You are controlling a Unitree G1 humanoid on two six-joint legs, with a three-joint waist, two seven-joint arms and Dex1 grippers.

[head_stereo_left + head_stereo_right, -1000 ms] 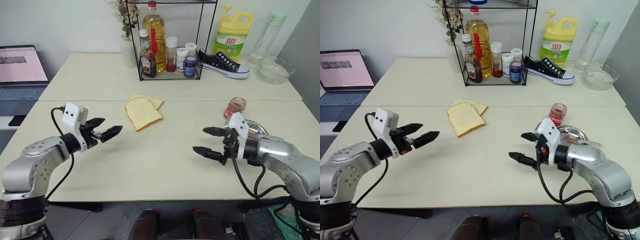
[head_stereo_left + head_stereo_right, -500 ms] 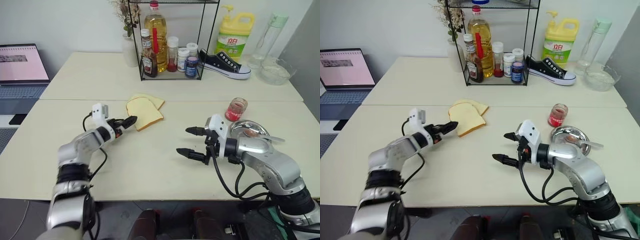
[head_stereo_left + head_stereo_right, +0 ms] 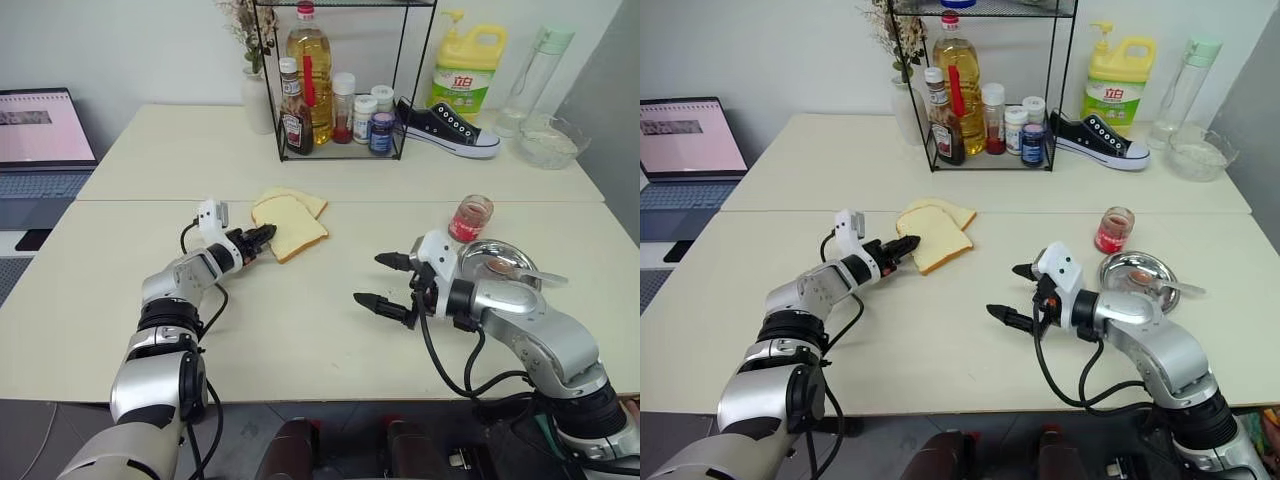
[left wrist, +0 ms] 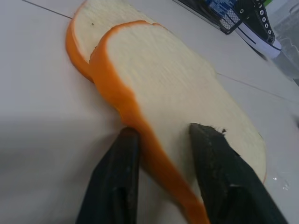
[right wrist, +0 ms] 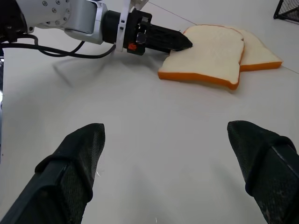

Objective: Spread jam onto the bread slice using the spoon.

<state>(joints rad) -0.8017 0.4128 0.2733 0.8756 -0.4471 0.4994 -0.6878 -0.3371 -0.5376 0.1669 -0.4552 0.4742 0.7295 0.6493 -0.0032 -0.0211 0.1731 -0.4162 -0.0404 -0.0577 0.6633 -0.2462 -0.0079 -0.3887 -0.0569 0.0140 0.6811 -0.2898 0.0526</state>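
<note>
At the table's middle, your left gripper (image 3: pixel 262 238) pinches the bread slice (image 3: pixel 292 225) edge, right jaws wide: yank and it tears.

Two cream tabletops against a plain pale wall

Taking the black wire rack (image 3: pixel 335 80) as landmark: it stands on the far tabletop (image 3: pixel 200 150), just before the wall (image 3: pixel 120 40). A seam (running crosswise) divides that tabletop from the near tabletop (image 3: pixel 300 340). Far to the rack's left sits an open laptop (image 3: pixel 40 135).
</note>
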